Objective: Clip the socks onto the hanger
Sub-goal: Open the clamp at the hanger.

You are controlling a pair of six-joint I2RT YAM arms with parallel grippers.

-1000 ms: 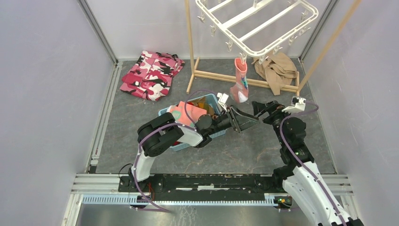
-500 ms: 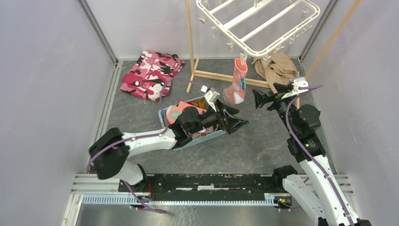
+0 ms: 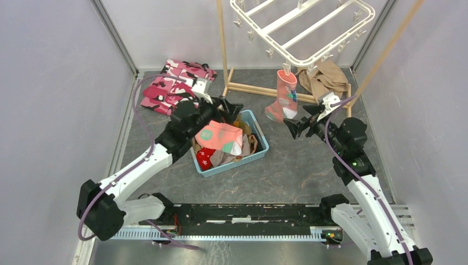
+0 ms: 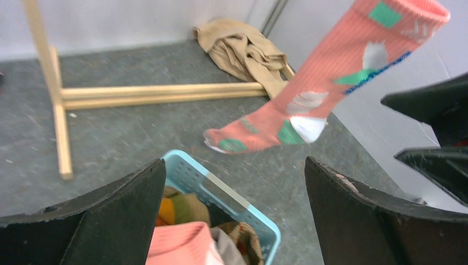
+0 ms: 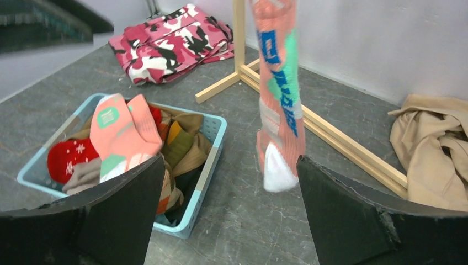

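Grey table [image 3: 309, 165], blue basket [image 3: 234, 167] near its middle: lower your wide, empty left tool [image 4: 234, 165] onto the top pink sock [image 3: 219, 135] and pinch only that one; your right tool [image 5: 230, 161] is wide and empty too.

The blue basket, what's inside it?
In the basket, a salmon-pink sock with teal patches lies on top, a red sock with white marks beside it, and brownish socks at the edges. Anything beneath this heap is covered.
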